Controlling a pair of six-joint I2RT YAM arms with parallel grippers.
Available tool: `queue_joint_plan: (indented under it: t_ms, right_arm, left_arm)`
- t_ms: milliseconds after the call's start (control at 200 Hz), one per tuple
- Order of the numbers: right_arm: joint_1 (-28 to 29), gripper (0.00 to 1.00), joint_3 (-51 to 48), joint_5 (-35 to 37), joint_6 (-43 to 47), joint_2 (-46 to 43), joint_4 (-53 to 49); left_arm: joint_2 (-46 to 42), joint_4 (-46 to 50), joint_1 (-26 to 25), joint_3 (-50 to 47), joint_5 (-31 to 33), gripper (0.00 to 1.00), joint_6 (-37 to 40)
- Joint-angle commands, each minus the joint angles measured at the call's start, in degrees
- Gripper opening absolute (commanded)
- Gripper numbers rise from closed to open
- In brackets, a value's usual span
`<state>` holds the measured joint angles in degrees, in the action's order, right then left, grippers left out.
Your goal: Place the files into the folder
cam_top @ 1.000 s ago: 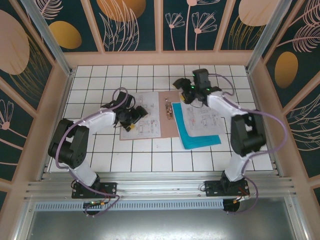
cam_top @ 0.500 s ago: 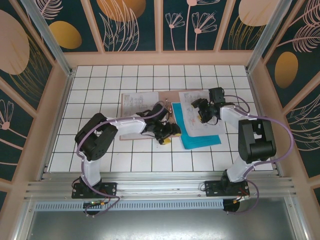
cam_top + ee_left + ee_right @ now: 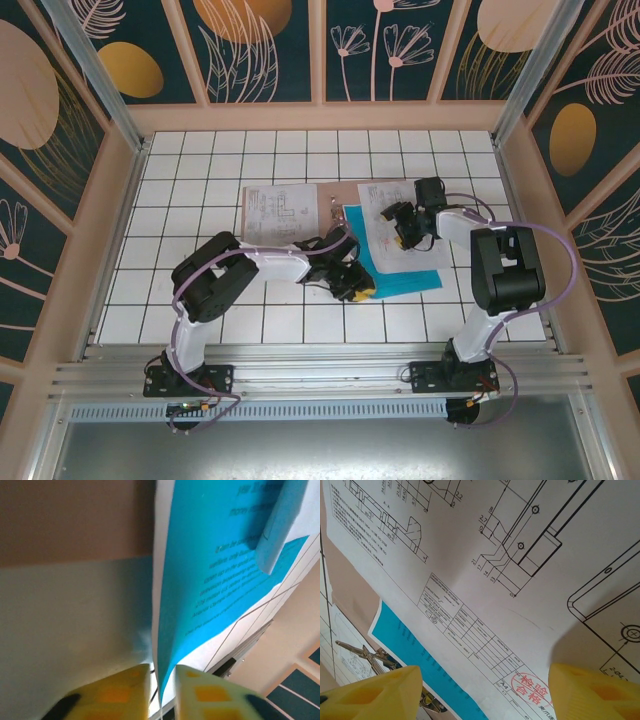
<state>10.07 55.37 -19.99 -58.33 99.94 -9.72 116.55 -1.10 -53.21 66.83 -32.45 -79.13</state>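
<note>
Across the right side of the folder (image 3: 345, 190) lies the teal sheet (image 3: 400, 282) (image 3: 215, 570), a white sheet (image 3: 425, 255) (image 3: 520, 580) atop it. Our left gripper (image 3: 355, 288) (image 3: 162, 672), nearly closed, is closing around the teal sheet's near-left corner; our right gripper (image 3: 405, 225) (image 3: 485, 680) gapes empty over the white sheet. We judge both light, limp, slippery: pinch edges.

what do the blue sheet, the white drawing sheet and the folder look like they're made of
The blue sheet looks like thin matt paper: it curls in a soft bend. The white drawing sheet is thin matt paper too, printed black and faintly creased. The folder is probably matt pinkish-brown card, plain and flat.
</note>
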Motion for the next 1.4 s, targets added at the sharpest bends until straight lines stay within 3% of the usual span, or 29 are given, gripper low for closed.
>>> queue_joint_plan:
  t_ms: [0, 90, 265, 405, 590, 761, 921, 1391]
  right_arm:
    - [-0.4, 0.68, -2.1, -1.1, 1.5, 0.3, -0.3]
    - [-0.3, 0.68, -4.0, -1.5, 1.7, -0.6, 0.0]
    - [-0.2, 0.68, -8.3, -2.7, 1.9, -2.8, 0.7]
    - [0.1, 0.68, -10.5, -2.8, 1.9, -4.4, 0.6]
    - [0.5, 0.68, -11.9, -2.3, 1.5, -7.1, -0.2]
    - [1.7, 0.68, -12.8, -2.5, -0.2, -9.0, 0.3]
    - [3.5, 0.68, -14.3, -3.1, -2.3, -9.9, 1.7]
    - [5.5, 0.69, -16.8, -3.2, -1.9, -11.5, 1.5]
  left_arm:
    - [1.8, -0.8, -0.1, 2.1, 1.5, 0.12, -1.2]
    - [2.1, -0.8, -0.1, 2.6, 1.9, 0.04, -1.2]
    - [1.3, -0.2, -0.1, 2.0, 3.0, 0.05, -1.0]
    - [0.5, -0.2, -0.1, 1.6, 3.9, 0.18, -1.0]
    - [-1.2, 0.1, 0.0, 1.3, 5.6, 0.44, -1.1]
    - [-0.7, 0.1, 0.0, 1.3, 5.5, 0.52, -1.3]
    - [0.1, 0.0, 0.2, 1.9, 5.3, 0.52, -1.3]
    - [0.3, 2.3, 0.4, 1.5, 5.7, 0.39, -0.4]
